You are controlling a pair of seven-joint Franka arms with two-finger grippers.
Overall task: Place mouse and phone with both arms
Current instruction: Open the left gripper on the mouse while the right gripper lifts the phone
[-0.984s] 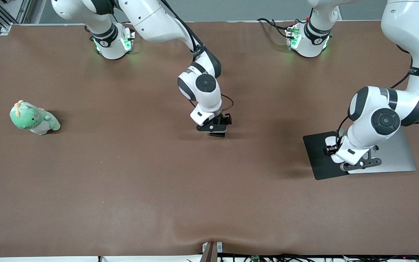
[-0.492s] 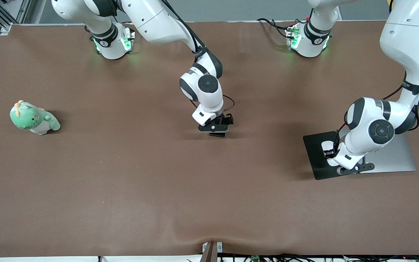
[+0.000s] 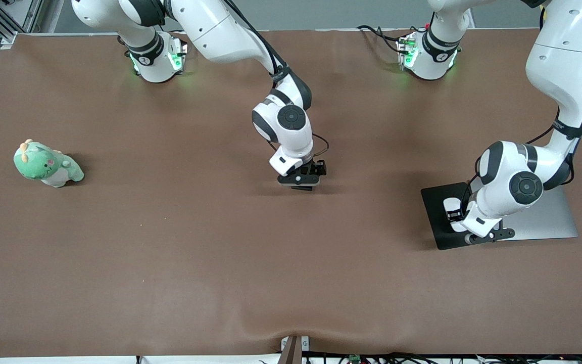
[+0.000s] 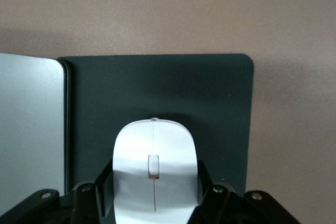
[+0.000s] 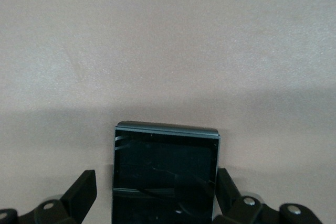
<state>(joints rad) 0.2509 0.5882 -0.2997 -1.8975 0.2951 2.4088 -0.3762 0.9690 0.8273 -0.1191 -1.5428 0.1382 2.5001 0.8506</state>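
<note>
Left wrist view: hand [image 4: 152, 203] flanks mouse [image 4: 153, 169].

Green plush toy [image 3: 47, 164] on right arm's side of table; black pad [image 3: 440, 217] touching silver laptop [image 3: 548, 218].

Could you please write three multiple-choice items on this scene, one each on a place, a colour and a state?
1. Where is the mouse?
A. On the black pad
B. Beside the plush toy
C. On the bare table

2. What colour is the phone?
A. White
B. Black
C. Green

3. How do the right gripper's fingers stand to the phone?
A. Clamped on it
B. Apart, flanking it with a gap on one side
C. Away from it

Answers:
1. A: the left wrist view shows the mouse over the pad, between the left gripper's fingers.
2. B: its face is glossy black in the right wrist view.
3. B: table shows between only one finger and the phone's edge.
</note>
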